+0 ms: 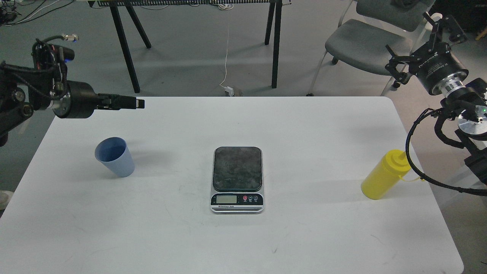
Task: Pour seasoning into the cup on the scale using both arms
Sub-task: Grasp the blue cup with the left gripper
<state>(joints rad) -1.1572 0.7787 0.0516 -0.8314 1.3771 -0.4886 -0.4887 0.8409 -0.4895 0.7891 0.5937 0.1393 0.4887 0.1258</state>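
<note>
The light-blue cup stands upright on the left of the white table. The scale sits at the middle with its dark plate bare. The yellow seasoning bottle stands near the table's right edge, its cap dangling to the right. My left gripper points right, above and behind the cup, apart from it; I see it edge-on as one thin bar. My right gripper is open and empty, high beyond the table's right rear corner, well behind the bottle.
A grey chair stands behind the table at the right. Black legs of a stand rise behind the middle, with a white cable hanging to the floor. A black cable loop of my right arm hangs by the bottle's nozzle.
</note>
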